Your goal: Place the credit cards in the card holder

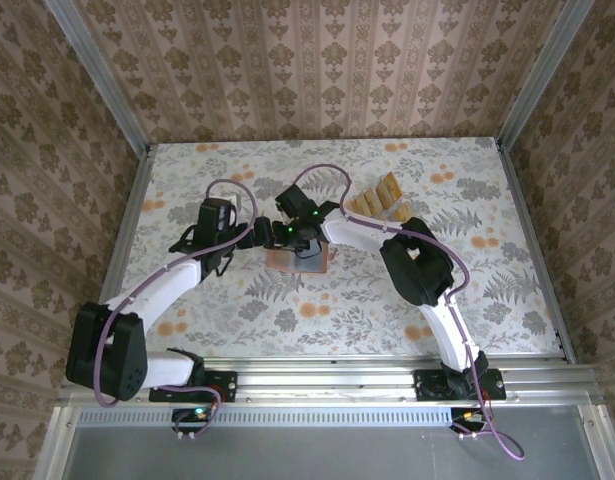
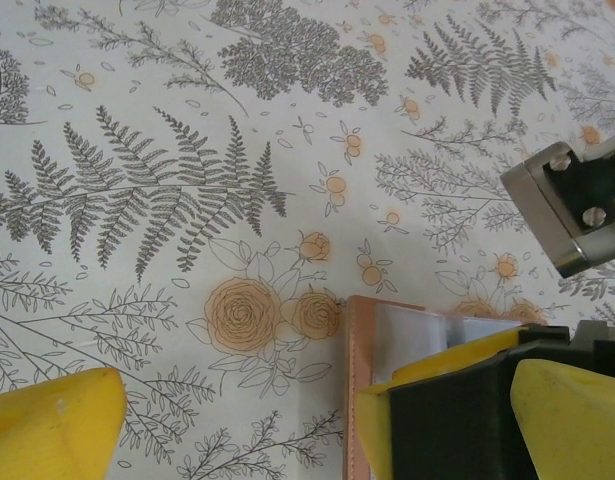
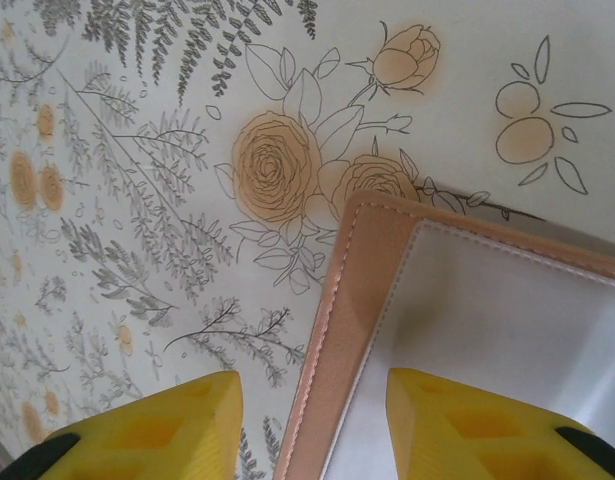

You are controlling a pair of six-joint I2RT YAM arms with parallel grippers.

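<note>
Holder (image 1: 309, 263) open and flat on the flowered bench (image 1: 467, 290), at the centre of the top frame, grey inner face up, pink rim at its left. Cards (image 1: 375, 198) in a slanted row up and right of it, well apart from it. Left hand (image 1: 265, 243) stretched in from the lower left, right hand (image 1: 295, 243) from the lower right past a bent elbow; both over the holder's left end, close together. In the left wrist frame, left hand (image 2: 307, 430) spread wide: one yellow finger (image 2: 47, 425) in the lower left corner over bare bench (image 2: 187, 150), the other at lower right above the holder (image 2: 362, 360), stitched pink edge between them; touching or not, cannot tell. Grey metal part (image 2: 562, 205) with two screws at the right edge. In the right wrist frame, right hand (image 3: 307, 425) spread too, pinching nothing: left finger (image 3: 152, 430) over the bench (image 3: 117, 200), right one over the grey face, holder (image 3: 337, 330) edge running up between them to a corner near mid-frame.
</note>
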